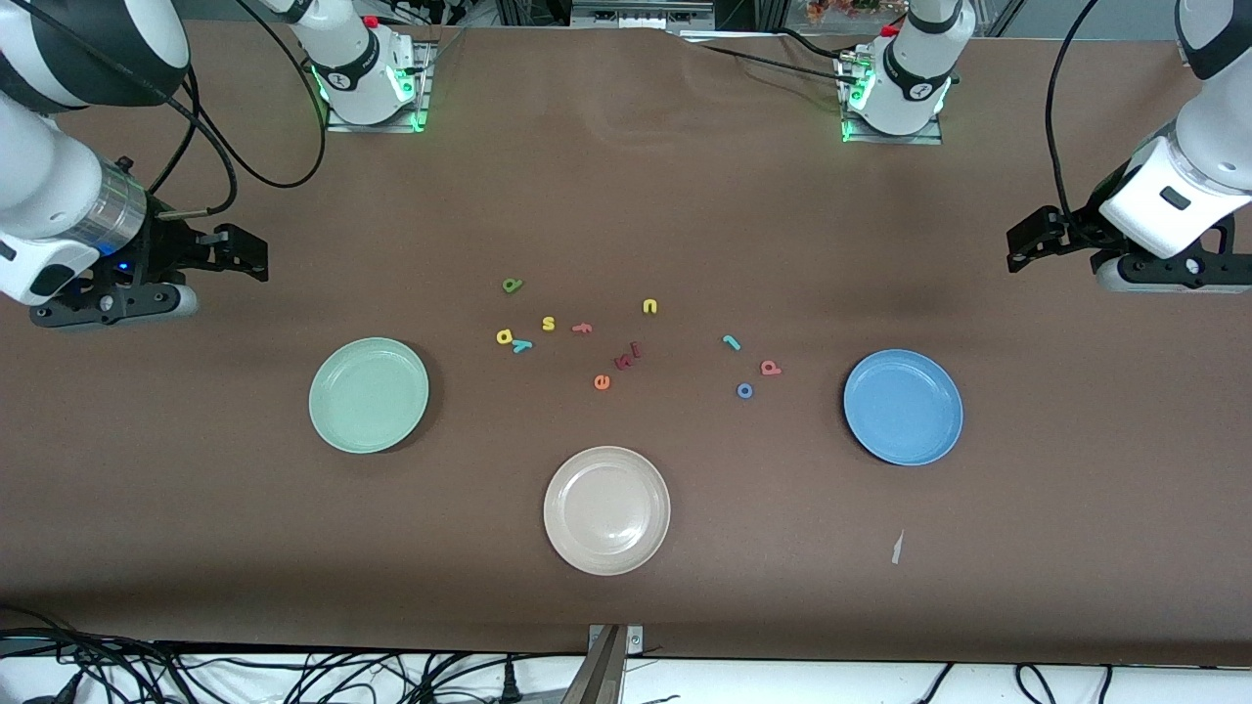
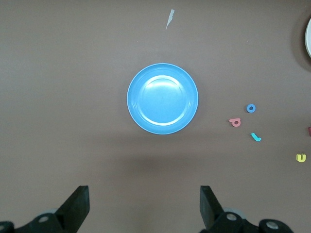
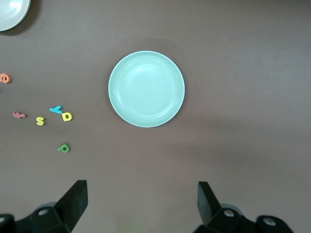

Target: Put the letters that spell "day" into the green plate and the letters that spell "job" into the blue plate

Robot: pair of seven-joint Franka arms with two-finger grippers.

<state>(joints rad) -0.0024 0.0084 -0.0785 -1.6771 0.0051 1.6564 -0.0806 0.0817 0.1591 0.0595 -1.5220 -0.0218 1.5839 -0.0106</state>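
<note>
Front view is showing three plates lying bare: green plate (image 1: 369, 395), cream plate, blue plate (image 1: 903, 407) (letters scattered between). Left gripper (image 1: 1027, 242) and right gripper (image 1: 245, 252) are waiting, fingers apart.

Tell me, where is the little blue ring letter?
The blue "o" lies on the table between the cream plate and the blue plate, right beside the pink "b".
</note>
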